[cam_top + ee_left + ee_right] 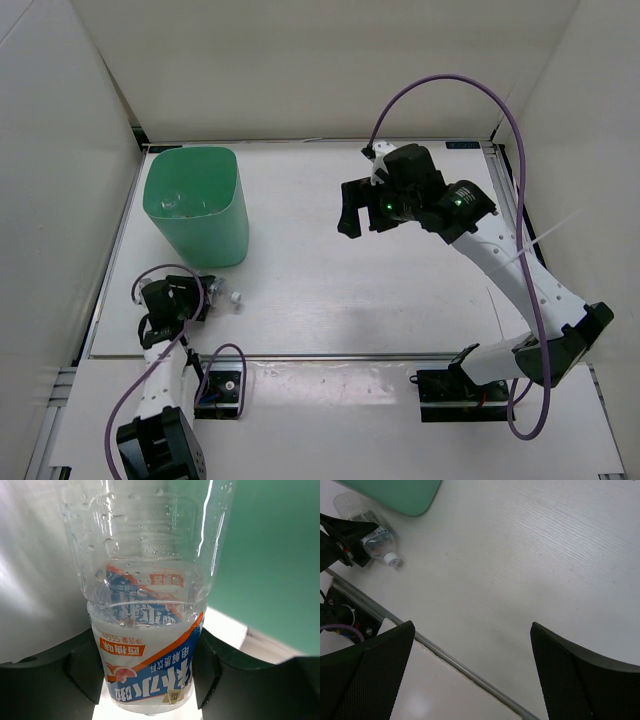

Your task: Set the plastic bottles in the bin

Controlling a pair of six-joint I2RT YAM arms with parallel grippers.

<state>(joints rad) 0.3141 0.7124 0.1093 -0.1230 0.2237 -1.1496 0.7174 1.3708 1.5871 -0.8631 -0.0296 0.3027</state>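
Note:
A clear plastic bottle [145, 580] with a blue, orange and white label lies on the table just in front of the mint-green bin [196, 205]. My left gripper [203, 298] is shut on its labelled body, and its fingers [82, 667] press both sides. The bottle's white-capped end [236, 298] sticks out to the right. The right wrist view also shows this bottle [378, 541] and the bin's corner [405, 495]. At least one clear bottle [178, 205] lies inside the bin. My right gripper [354, 212] hangs open and empty over the table's middle right.
The bin's green wall [270, 555] stands close behind the left gripper. White walls enclose the table on three sides. A metal rail [450, 657] runs along the table's near edge.

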